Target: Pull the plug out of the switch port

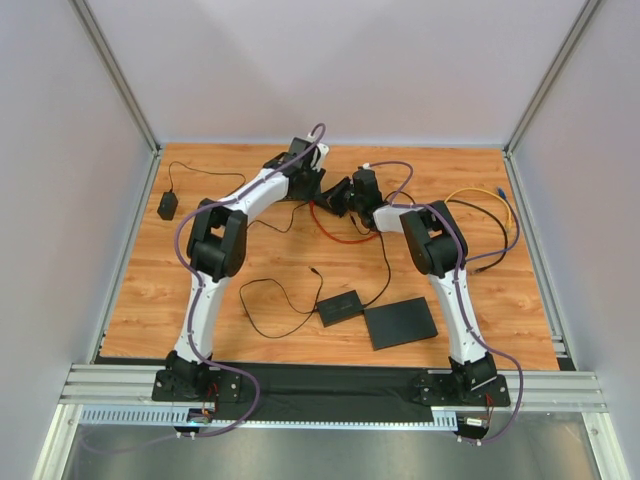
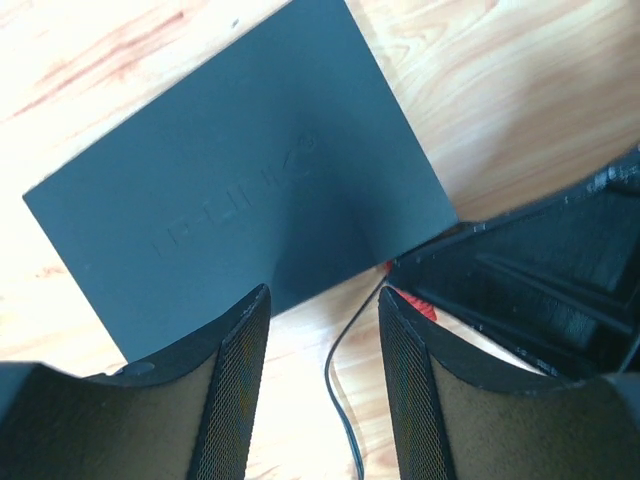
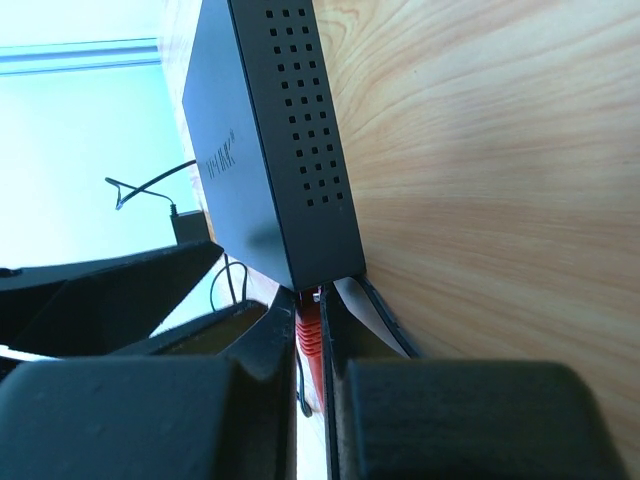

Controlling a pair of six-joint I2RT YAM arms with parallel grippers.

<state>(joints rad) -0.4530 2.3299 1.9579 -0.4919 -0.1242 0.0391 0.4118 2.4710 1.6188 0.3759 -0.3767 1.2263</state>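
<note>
I am clamping my right gripper [image 3: 310,318] shut on the red plug [image 3: 308,345], right where it is entering the end face of the black switch [image 3: 270,150]. I cannot tell whether a finger is pressing the plug's latch tab. I am judging that it needs to be squeezed before anything will give.

My left gripper [image 2: 322,295] is hanging just off the switch's near side. Its jaws are parted and holding nothing, with only a thin black cable [image 2: 335,400] lying between them on the worktop [image 3: 500,200].

The switch is sitting toward the middle of the worktop's far edge. It is looking light enough to slide, so I am planning to brace its lid with the left, then draw the plug straight back along the port, level and without twisting.
</note>
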